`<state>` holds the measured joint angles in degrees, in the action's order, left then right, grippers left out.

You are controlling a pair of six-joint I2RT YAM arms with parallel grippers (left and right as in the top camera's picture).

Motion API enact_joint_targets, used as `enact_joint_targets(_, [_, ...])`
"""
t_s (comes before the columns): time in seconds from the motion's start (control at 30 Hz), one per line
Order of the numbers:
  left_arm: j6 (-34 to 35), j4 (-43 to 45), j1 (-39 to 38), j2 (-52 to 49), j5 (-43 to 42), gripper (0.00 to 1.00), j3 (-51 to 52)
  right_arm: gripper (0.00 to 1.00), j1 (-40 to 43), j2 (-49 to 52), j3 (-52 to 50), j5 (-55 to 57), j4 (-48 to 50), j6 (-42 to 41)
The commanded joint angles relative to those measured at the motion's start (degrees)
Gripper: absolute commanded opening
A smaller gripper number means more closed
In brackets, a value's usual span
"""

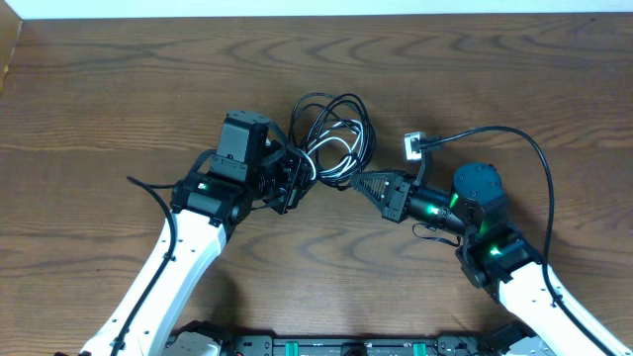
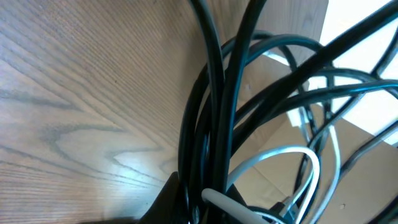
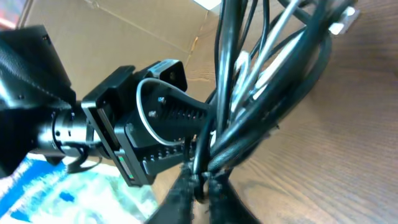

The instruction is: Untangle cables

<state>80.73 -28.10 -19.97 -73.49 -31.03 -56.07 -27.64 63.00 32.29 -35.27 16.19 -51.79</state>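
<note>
1. overhead: the cables [image 1: 334, 138] are held as one looped bundle above the table [image 1: 99, 99], between the left gripper [image 1: 300, 180] and the right gripper [image 1: 353, 183]. the strands are interlaced, so separation is judged barely begun.
2. left wrist: the jaws are closed on the bundle's base, and the white cable [image 2: 280, 155] threads through black loops.
3. right wrist: the fingers are pinched onto black strands.
4. containers: none visible.

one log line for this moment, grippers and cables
left gripper: shut on cables | right gripper: shut on cables, opposite side | cables: black and white, looped, not yet untangled
</note>
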Motion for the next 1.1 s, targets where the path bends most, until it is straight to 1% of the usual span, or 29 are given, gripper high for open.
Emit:
enact_joint_targets(0.0, [-1.16, 0.15, -1.16, 0.52, 0.22, 0.07, -1.97, 0.13, -0.50, 0.44, 0.94, 1.14, 0.17, 0.66])
enact_joint_targets(0.03, [-1.16, 0.17, -1.38, 0.52, 0.24, 0.07, -1.97, 0.07, -0.50, 0.52, 0.94, 1.18, 0.17, 0.66])
enact_joint_targets(0.13, [-1.16, 0.15, -1.51, 0.52, 0.24, 0.07, -1.97, 0.01, -0.50, 1.05, 0.94, 1.60, 0.07, 0.66])
enact_joint_targets(0.4, [-1.16, 0.15, -1.49, 0.52, 0.72, 0.07, -1.97, 0.01, -0.52, 1.44, 0.94, 1.70, -0.55, 0.63])
enact_joint_targets(0.57, [-1.18, 0.15, -0.52, 0.52, 2.49, 0.08, -1.97, 0.01, -0.22, 1.44, 0.94, 2.38, -3.41, 0.66])
enact_joint_targets(0.83, [-1.20, 0.11, 3.10, 0.52, 1.49, 0.07, -1.97, 0.01, 3.50, 1.38, 0.94, 3.85, -8.81, 2.43])
enact_joint_targets(1.07, [-1.18, 0.13, 3.26, 0.55, 1.49, 0.08, -1.97, 0.01, 5.73, 1.38, 0.94, 3.89, -10.10, 3.50])
